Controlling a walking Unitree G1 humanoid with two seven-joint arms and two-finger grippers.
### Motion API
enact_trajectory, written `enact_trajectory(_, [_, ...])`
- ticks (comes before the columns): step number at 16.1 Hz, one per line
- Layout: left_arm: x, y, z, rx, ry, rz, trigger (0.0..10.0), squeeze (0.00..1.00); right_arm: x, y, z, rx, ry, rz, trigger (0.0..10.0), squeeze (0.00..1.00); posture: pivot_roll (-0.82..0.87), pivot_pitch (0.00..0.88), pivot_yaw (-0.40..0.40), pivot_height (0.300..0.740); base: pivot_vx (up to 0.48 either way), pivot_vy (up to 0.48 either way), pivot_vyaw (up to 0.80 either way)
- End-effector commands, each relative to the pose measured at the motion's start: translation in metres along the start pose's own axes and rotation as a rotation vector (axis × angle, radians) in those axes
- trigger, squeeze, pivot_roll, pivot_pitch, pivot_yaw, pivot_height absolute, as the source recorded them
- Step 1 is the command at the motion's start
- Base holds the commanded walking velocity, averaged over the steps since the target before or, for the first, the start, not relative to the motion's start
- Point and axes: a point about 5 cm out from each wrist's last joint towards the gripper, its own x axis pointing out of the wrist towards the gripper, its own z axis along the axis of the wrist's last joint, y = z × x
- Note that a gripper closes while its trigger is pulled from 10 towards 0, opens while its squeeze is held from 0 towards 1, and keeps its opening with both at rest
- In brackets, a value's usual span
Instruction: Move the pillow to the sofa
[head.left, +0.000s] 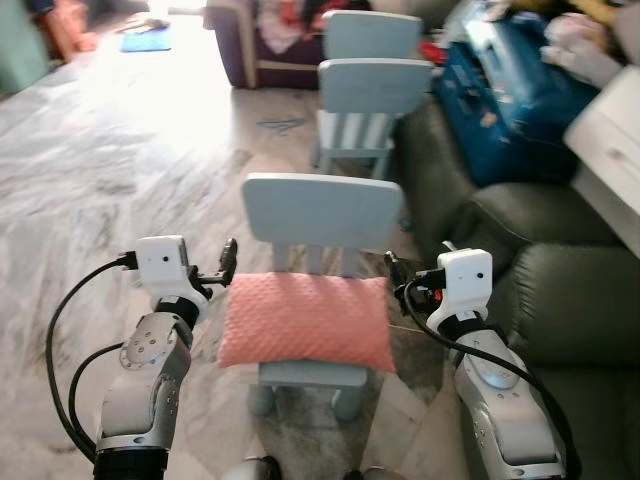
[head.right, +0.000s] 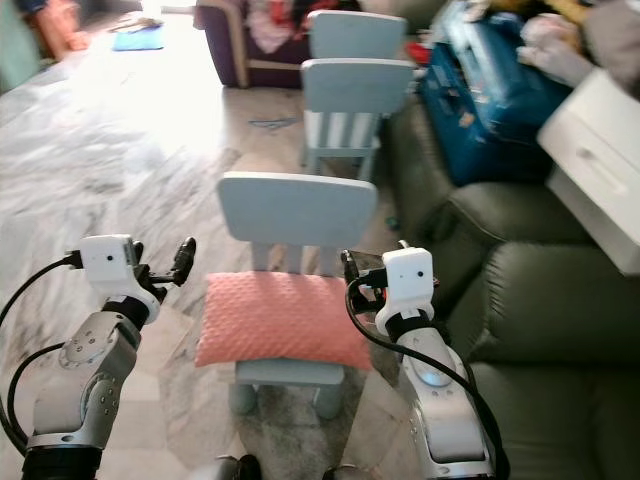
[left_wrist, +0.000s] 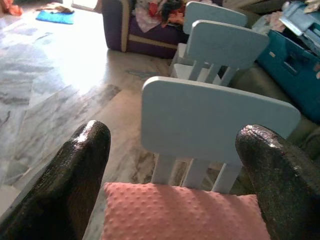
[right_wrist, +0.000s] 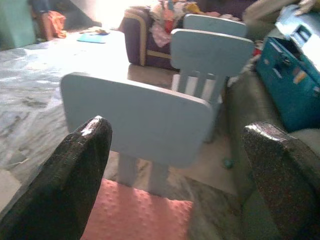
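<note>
A salmon-pink pillow (head.left: 306, 320) with a dimpled surface lies flat on the seat of a small pale-blue chair (head.left: 322, 215), its back edge against the chair's slatted backrest. The chair stands on a marbled stone floor (head.left: 110, 190). The left tool (head.left: 229, 262) hovers just beside the pillow's left edge, not touching it, its two black fingers spread apart with nothing between them. The right tool (head.left: 397, 276) hovers just beside the pillow's right edge, also spread apart and empty. In each wrist view the dark fingers (left_wrist: 70, 175) frame the chair's backrest, with the pillow below. Two more pale-blue chairs (head.left: 372, 85) stand in a row behind the first. To the robot's right is a dark green sofa (head.left: 560, 290), carrying a blue suitcase (head.left: 510, 95) further along.
</note>
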Motion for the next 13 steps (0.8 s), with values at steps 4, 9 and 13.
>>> enact_trajectory(4, [-0.002, 0.001, 0.003, 0.102, -0.034, 0.007, 10.0, 0.00, -0.001, -0.002, -0.001, 0.011, 0.002, -0.011, 10.0, 0.00, -0.09, 0.146, -0.032, 0.740, 0.000, 0.000, 0.00])
enact_trajectory(9, [-0.005, 0.022, 0.007, 0.169, -0.072, 0.106, 10.0, 0.00, 0.000, 0.002, 0.011, 0.064, -0.060, 0.017, 10.0, 0.00, -0.08, 0.138, -0.029, 0.740, 0.000, 0.000, 0.00])
enact_trajectory(13, [-0.009, 0.025, 0.001, 0.155, -0.065, 0.106, 10.0, 0.00, -0.001, 0.007, 0.010, 0.079, -0.057, 0.048, 10.0, 0.00, -0.08, 0.134, -0.028, 0.740, 0.000, 0.000, 0.00])
